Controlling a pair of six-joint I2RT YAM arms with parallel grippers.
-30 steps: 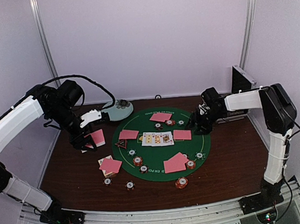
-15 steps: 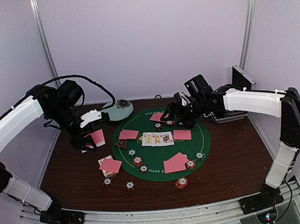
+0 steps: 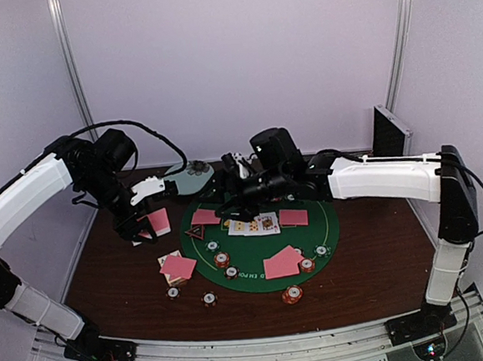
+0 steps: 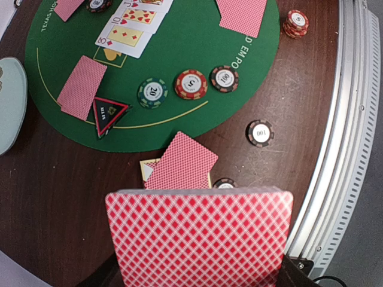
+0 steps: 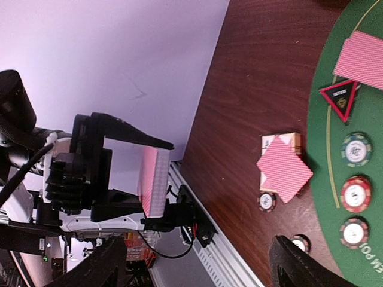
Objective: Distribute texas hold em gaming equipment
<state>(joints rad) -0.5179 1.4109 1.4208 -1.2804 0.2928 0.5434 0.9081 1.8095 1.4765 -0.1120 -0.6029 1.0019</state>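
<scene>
The left hand point(image 3: 147, 225) is closed on a deck of pink-backed cards point(image 4: 200, 236), holding it over the brown surface point(image 4: 54, 191) at the left of the overhead view, off the round green mat point(image 4: 197, 48). The right wrist view shows the deck edge-on between the two black fingers

The right arm is stretched across the mat, with the right hand point(image 3: 233, 203) over the mat's upper left part. Its fingers point(image 5: 111, 260) stand wide apart with nothing between them

A row of face-up cards point(image 4: 128, 27) lies in the middle of the mat. A face-down pair point(image 4: 82, 86) sits to the left of the row, and the red-black triangle marker point(image 4: 108, 113) is just beside that pair's lower corner. More face-down cards point(image 3: 281, 263) lie at the lower right of the mat

Along the mat's lower left rim three chips lie in a line: a green chip point(image 4: 152, 92), a red-orange chip point(image 4: 190, 84) and a dark chip point(image 4: 224, 78). Off the mat, a second dark chip point(image 4: 260, 133) rests on the bare surface. Near it, a face-down card point(image 4: 179, 162) lies across a face-up one. A red-orange chip stack point(image 3: 292, 294) stands below the mat near the bottom edge

The pale round plate point(image 3: 193, 178) is just beyond the mat's upper left, and the metal case point(image 3: 388, 131) stands at the upper right
</scene>
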